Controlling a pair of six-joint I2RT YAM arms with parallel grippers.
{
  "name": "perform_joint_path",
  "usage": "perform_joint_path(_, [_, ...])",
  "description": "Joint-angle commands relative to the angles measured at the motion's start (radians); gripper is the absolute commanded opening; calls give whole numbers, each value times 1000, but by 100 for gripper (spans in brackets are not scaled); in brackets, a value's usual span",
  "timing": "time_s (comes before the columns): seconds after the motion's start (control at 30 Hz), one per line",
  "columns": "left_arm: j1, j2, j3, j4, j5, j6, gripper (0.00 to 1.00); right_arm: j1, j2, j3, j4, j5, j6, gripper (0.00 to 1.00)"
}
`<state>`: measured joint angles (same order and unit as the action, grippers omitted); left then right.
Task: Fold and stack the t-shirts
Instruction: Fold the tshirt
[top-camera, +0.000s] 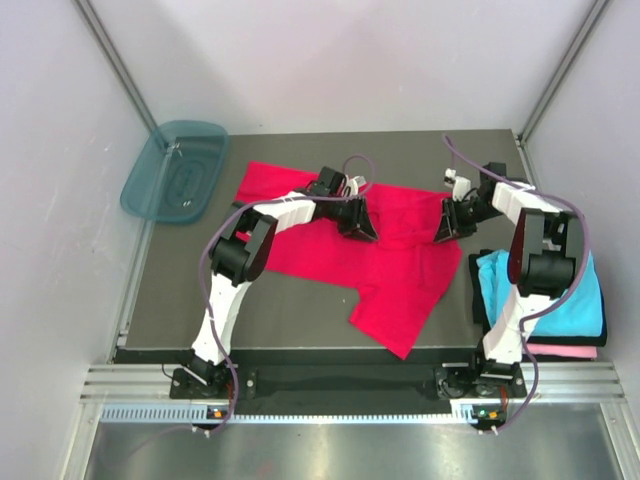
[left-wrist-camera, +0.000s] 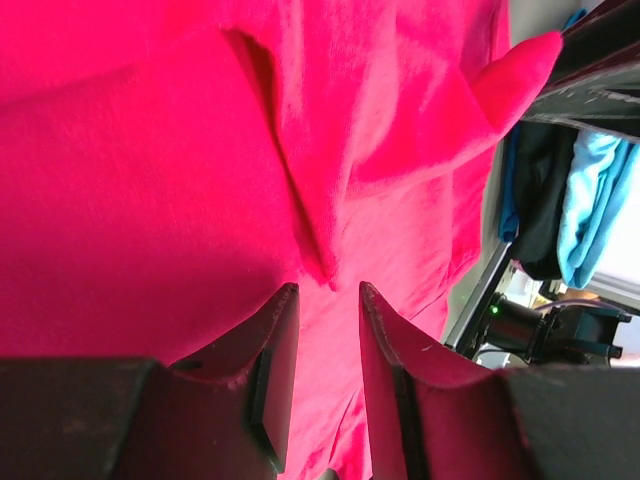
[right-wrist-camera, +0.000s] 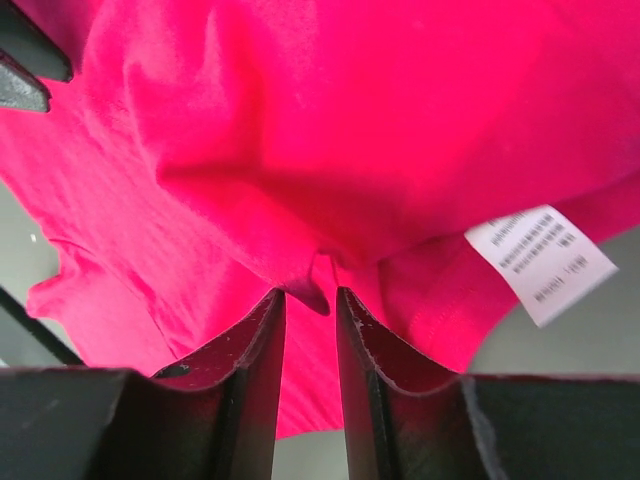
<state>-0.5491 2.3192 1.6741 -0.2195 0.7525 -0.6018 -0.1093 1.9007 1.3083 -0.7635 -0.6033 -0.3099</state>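
Folding stage: three shirts judged stacked, one left to fold.
Cyan t-shirt (top-camera: 575, 305) is seen lying on black and pink t-shirts (top-camera: 565, 351) at the right edge of the table (top-camera: 300, 320). Red t-shirt (top-camera: 400, 290) is spread mid-table, creased, white tag (right-wrist-camera: 540, 262) exposed; no fold is made yet. Right gripper is closing on a cloth nub. Left gripper (left-wrist-camera: 328, 292) is half-closed around a cloth ridge; an actual hold cannot be told.
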Motion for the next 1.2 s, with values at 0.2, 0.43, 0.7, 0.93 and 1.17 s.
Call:
perform_joint_path(0.2, [-6,26,50,75,48,-23,34,-7,17,35,-2,-98,8,25])
perform_joint_path(0.43, [-21,40,58,80,62,-24,34,-7,9,31,3,-105,11,22])
perform_joint_path(0.7, [-31,46,62,91,80,-27,24,-7,-2,23,0,-115,11,7])
perform_joint_path(0.93, [-23,3,49,74,88,5,3,-12,-46,6,-8,-125,17,0])
perform_joint_path(1.17, [-2,-38,44,37,105,56,0,-20,-104,-15,-51,-145,19,0])
